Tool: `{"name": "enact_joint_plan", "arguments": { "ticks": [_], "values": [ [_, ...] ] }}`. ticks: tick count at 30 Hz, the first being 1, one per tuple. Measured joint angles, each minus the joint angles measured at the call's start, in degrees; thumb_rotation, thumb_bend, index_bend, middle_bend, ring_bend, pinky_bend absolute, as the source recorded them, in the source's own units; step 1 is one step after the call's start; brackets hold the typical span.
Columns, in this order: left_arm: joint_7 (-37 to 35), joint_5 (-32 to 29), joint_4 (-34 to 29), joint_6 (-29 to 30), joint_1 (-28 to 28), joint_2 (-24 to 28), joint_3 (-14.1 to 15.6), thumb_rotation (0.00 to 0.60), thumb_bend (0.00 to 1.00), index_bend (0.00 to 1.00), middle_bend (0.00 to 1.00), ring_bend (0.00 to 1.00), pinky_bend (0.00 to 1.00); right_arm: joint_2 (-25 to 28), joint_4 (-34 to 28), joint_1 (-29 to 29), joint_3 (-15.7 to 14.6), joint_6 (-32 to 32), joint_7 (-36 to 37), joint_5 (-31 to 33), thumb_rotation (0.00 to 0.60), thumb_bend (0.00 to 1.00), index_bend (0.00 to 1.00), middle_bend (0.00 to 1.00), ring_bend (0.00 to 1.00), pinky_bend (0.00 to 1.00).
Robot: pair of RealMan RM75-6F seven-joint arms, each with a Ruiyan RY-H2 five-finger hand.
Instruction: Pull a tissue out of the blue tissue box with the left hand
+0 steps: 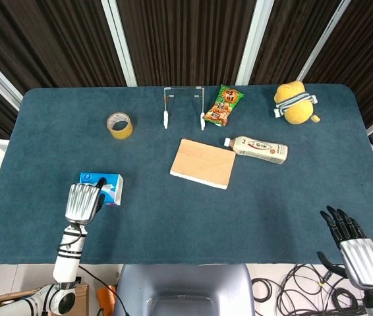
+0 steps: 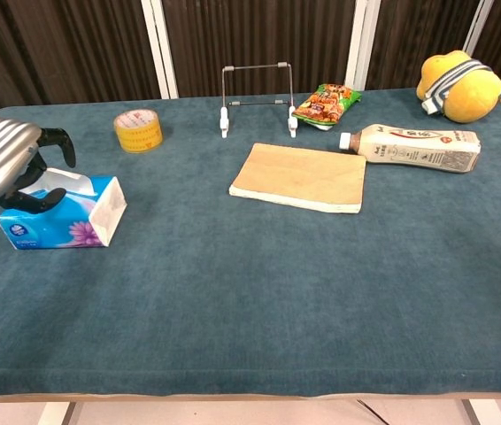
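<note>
I have the left hand (image 2: pixel 3 164) at the left edge of the chest view, its ribbed metal back up, dark fingers (image 2: pixel 56 142) curled down over the white tissue (image 2: pixel 65 180) that puffs from the box (image 2: pixel 60 212). I cannot tell whether they pinch it. The box is glossy blue card with a flower print, lying lower left on the napped teal table (image 1: pixel 173 210). My right hand (image 1: pixel 351 240) sits at the lower right corner of the head view, off the table, fingers spread, holding nothing. A flat tan pad (image 1: pixel 203 163) lies mid-frame, a tape ring (image 1: pixel 119 125) upper left.
</note>
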Motion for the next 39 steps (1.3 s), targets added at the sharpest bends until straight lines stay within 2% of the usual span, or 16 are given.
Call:
{"name": "enact_joint_plan", "arguments": {
  "ticks": [3, 10, 19, 26, 33, 39],
  "values": [
    [-0.2, -0.31, 1.5, -0.05, -0.21, -0.75, -0.37, 0.6, 0.34, 0.5, 0.99, 1.0, 1.0, 0.1, -0.13, -0.01, 0.02, -0.53, -0.31, 0.04, 0.6, 0.22, 0.06, 0.01, 0.0, 0.15],
    [-1.61, 0.01, 6.36, 0.88, -0.44, -2.96, -0.61, 0.6, 0.43, 0.58, 0.99, 1.0, 1.0, 0.45, -0.45, -0.03, -0.07, -1.57, -0.84, -0.13, 0.6, 0.22, 0.07, 0.01, 0.0, 0.15],
    [-2.8, 0.04, 8.42, 1.23, -0.5, -3.41, -0.84, 0.6, 0.53, 0.64, 0.99, 1.0, 1.0, 0.67, -0.67, -0.15, 0.05, -2.28, -1.16, -0.1, 0.6, 0.22, 0.07, 0.01, 0.0, 0.15],
    [-4.35, 1.74, 8.85, 3.09, -0.45, -3.32, -0.5, 0.6, 0.54, 0.65, 0.99, 1.0, 1.0, 0.85, -0.94, -0.13, 0.13, -3.06, -1.62, 0.09, 0.6, 0.22, 0.07, 0.01, 0.0, 0.15],
    [-4.1, 3.32, 2.75, 4.41, -0.15, -0.22, -0.2, 0.6, 0.54, 0.65, 0.99, 1.0, 1.0, 1.01, -1.24, -0.03, 0.29, -3.85, -1.86, 0.43, 0.6, 0.22, 0.07, 0.01, 0.0, 0.15],
    [0.16, 5.27, -8.35, 5.72, -0.37, 6.51, -1.12, 0.6, 0.54, 0.66, 1.0, 1.0, 1.0, 1.18, -1.67, 0.03, 0.37, -4.54, -2.26, 0.82, 0.6, 0.22, 0.08, 0.01, 0.0, 0.15]
  ]
}}
